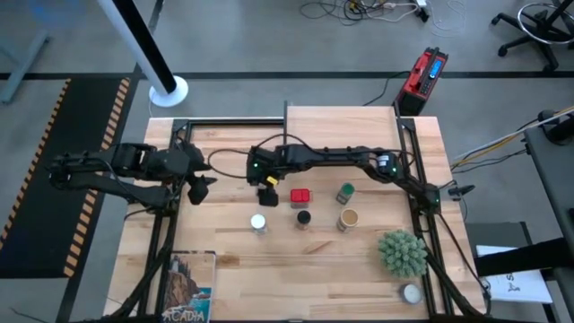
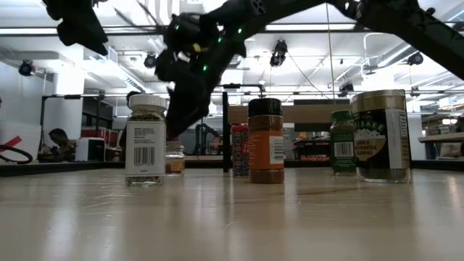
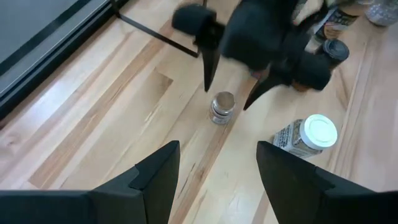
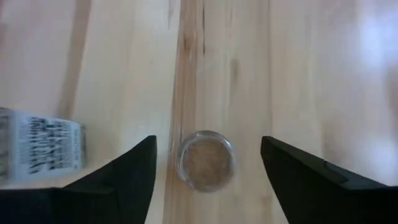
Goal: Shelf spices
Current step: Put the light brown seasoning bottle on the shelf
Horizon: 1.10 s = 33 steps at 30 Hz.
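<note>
1. Standby is the left gripper's role: it hangs released and empty over the left part of the table, just beside the work, fingers spread.
2. The right gripper reaches across from the far side and hovers, released, straddling the small grey-lidded jar, which stands upright on the table below it.
3. To grip well, I would drop straight down until the fingers flank the jar's body below the lid. Centre it between them before clenching; the jar is short, so a high grip may slip off the lid.
4. The white-lidded jar stands near the target; lift vertically first so that neither it nor the waiting left arm is brushed.
5. Next come the red square tin and the black-lidded jar, close enough for a sideways swing to topple them.
6. The shelf lies at the table's far edge, beyond the tin; its thin dark side panels must be cleared when setting down.
7. Further right stand the green-lidded jar and tan cylinder, none shelved yet.
8. The spiky plant sits well apart, no obstacle.
</note>
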Each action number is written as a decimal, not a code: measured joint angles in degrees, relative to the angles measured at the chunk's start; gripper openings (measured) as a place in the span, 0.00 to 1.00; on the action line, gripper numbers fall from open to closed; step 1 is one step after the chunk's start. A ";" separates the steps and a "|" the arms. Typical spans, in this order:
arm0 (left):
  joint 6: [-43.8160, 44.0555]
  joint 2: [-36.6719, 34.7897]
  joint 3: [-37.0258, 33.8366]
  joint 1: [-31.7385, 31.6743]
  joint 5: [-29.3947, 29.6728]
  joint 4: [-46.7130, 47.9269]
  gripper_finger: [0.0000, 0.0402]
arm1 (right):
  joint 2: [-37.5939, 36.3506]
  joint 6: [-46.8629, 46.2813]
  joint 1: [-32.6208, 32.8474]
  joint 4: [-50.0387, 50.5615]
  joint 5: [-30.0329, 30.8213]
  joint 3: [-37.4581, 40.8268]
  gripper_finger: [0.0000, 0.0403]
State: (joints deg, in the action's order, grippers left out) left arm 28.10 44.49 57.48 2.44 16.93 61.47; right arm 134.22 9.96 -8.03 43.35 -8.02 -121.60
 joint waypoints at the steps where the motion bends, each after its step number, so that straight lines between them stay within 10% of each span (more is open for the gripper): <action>1: -0.17 0.00 0.00 0.00 0.02 -0.01 0.51 | -0.73 0.09 0.00 0.05 0.01 -0.03 0.67; 18: -9.25 0.87 -0.03 -0.02 0.50 -11.95 0.51 | -20.12 1.62 0.13 11.69 0.12 2.45 0.64; 33: -25.81 9.25 -0.03 -0.02 0.50 -34.03 0.51 | -50.17 -5.90 1.97 8.16 0.82 28.68 0.53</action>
State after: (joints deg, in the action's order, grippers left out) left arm 2.30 53.74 57.45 2.42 17.43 27.44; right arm 84.05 4.06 -6.06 51.52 -7.20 -92.92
